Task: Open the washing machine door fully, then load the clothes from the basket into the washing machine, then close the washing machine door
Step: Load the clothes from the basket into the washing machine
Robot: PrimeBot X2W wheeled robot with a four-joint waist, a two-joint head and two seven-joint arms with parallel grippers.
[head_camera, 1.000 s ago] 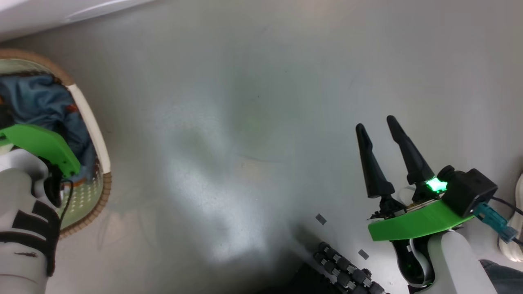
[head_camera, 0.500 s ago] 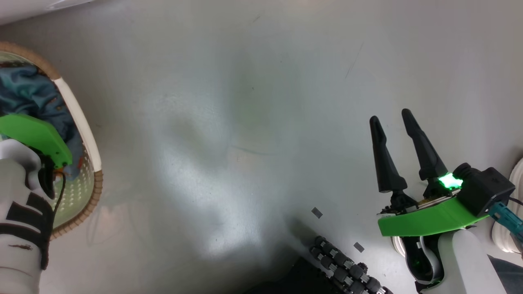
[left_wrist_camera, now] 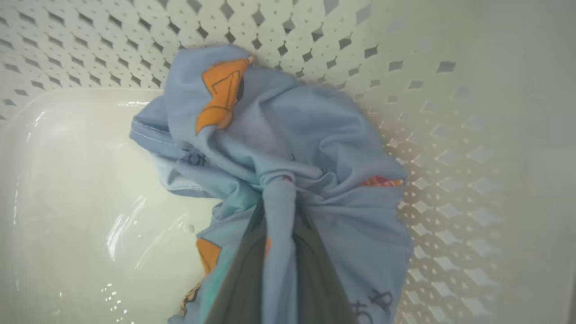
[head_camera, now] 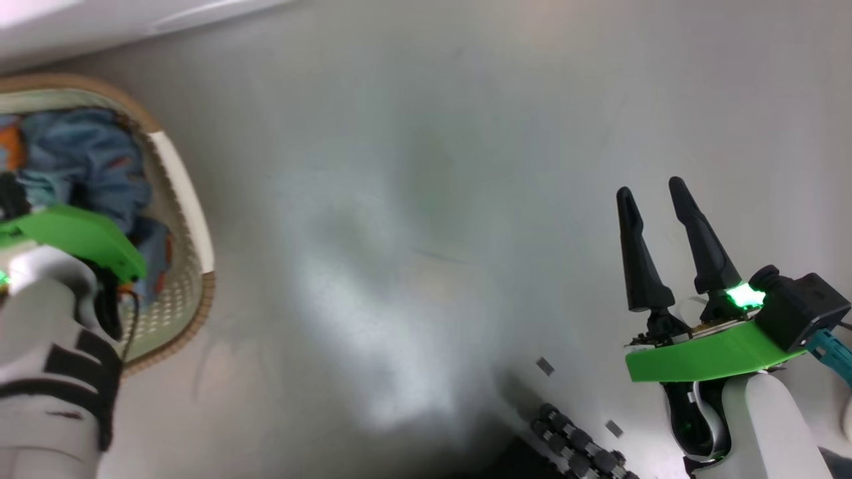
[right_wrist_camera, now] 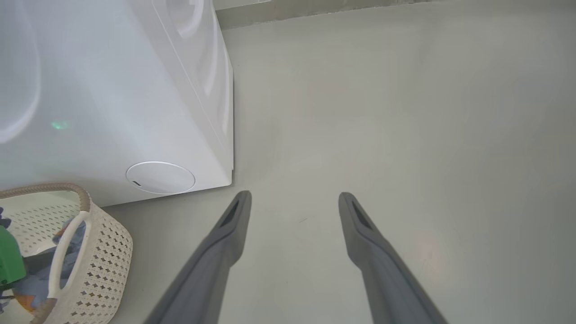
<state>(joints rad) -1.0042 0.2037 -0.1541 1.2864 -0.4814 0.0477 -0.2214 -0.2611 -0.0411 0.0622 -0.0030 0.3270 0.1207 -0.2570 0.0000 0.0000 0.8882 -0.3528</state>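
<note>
The cream perforated basket (head_camera: pixel 190 199) stands on the floor at the left, next to the washing machine (right_wrist_camera: pixel 112 90). Inside it lie the clothes (head_camera: pixel 86 159), light blue with orange prints. My left gripper (left_wrist_camera: pixel 279 198) reaches down into the basket and is shut on a bunched fold of the light blue garment (left_wrist_camera: pixel 292 135), close to the basket wall (left_wrist_camera: pixel 427 135). My right gripper (head_camera: pixel 649 187) hovers open over bare floor at the right, with nothing between its fingers (right_wrist_camera: pixel 294 197). The washing machine door is out of view.
The machine's white lower corner with a round white cap (right_wrist_camera: pixel 159 177) sits just behind the basket (right_wrist_camera: pixel 96 261). My base's black rollers (head_camera: pixel 579 446) and small grey floor marks (head_camera: pixel 544 365) lie at the bottom right. Grey floor stretches between the arms.
The whole head picture has shifted, so the camera has moved. My left gripper has closed on the blue garment in the basket. The right gripper stays open in the same pose.
</note>
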